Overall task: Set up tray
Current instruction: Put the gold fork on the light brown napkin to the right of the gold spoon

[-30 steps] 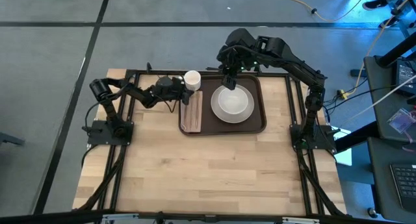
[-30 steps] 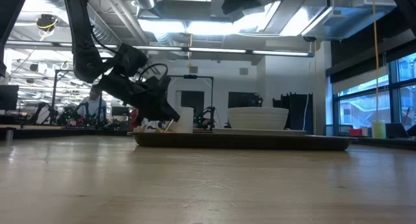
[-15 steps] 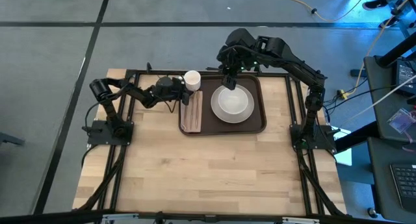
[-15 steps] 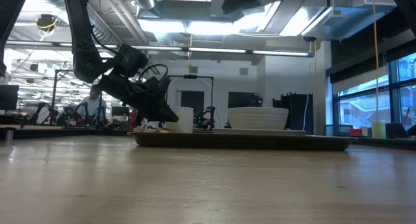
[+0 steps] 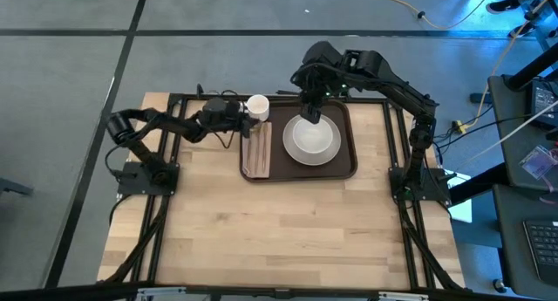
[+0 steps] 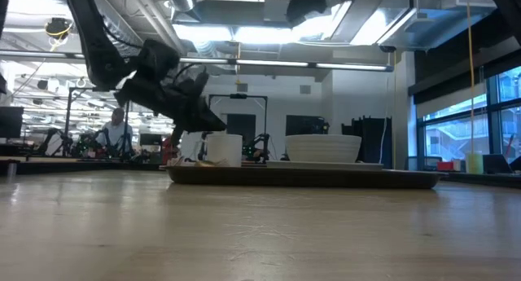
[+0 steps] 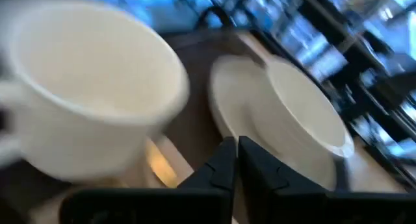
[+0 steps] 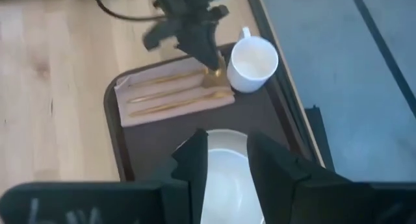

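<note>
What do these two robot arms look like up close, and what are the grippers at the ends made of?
Both arms are black and jointed, rising from bases at the table's side edges. Black cables loop beside the left gripper. The right gripper ends a bulkier arm. Each gripper has two dark, flat, tapering fingers. The material cannot be told.

Left wrist shot is all motion blur, mug (image 7: pixel 91 87) cut off at the edge; right wrist's fingers (image 8: pixel 195 162) hide part of the bowl (image 8: pixel 224 165).
</note>
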Controlling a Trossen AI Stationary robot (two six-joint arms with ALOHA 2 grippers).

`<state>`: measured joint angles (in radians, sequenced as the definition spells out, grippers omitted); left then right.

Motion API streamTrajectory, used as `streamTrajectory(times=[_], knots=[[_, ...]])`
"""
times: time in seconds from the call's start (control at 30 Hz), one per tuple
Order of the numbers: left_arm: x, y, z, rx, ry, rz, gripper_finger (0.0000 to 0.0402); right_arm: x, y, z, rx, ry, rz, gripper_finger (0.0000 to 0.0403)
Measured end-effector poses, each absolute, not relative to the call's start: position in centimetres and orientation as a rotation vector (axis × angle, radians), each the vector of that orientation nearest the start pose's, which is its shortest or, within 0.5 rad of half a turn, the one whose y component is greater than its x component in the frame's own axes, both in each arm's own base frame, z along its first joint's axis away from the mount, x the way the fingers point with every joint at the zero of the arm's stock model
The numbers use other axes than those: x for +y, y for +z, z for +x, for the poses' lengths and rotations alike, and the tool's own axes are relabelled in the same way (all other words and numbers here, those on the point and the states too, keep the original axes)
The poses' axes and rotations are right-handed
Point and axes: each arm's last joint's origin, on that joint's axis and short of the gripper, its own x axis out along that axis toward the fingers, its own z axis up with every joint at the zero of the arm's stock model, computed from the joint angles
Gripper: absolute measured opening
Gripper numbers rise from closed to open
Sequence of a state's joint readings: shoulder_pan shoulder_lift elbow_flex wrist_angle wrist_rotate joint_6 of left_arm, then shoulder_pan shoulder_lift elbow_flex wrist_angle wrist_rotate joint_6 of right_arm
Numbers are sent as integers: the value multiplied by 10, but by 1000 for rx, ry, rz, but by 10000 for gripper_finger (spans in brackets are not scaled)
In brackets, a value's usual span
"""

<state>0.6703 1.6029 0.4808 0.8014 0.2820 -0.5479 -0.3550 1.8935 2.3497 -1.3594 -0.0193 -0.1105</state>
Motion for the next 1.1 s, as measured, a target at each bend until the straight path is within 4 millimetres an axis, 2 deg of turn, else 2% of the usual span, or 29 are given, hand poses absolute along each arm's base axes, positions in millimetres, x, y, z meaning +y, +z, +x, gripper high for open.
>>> streamTrajectory(times=[0.1,0.17,0.27,0.33,0.43,0.53,0.7,0.8,0.87,0.93,1.0,1.1], knots=[[151,149,229,233,350,-700,33,-123,439,334,925,-260,69,110],[142,160,234,216,232,-683,55,-123,438,333,928,-256,61,110],[132,197,242,15,10,-525,94,-124,438,333,935,-242,32,110],[122,222,243,-162,-75,-403,116,-124,438,333,937,-238,23,110],[108,247,239,-348,-169,-312,140,-124,437,332,949,-236,25,110],[102,260,233,-444,-193,-217,152,-123,435,329,986,-226,23,110],[108,269,238,-402,-92,-364,152,-122,435,328,1001,-218,15,110],[112,296,249,-331,-66,-382,148,-122,435,328,1001,-217,15,110],[114,317,259,-175,9,-390,148,-122,435,328,1004,-215,13,110],[116,337,264,79,195,-355,148,-122,433,326,1028,-212,18,110],[115,356,263,346,456,-260,148,-121,431,323,1066,-207,27,110],[113,376,262,556,768,-250,148,-121,429,318,1123,-207,51,110]])
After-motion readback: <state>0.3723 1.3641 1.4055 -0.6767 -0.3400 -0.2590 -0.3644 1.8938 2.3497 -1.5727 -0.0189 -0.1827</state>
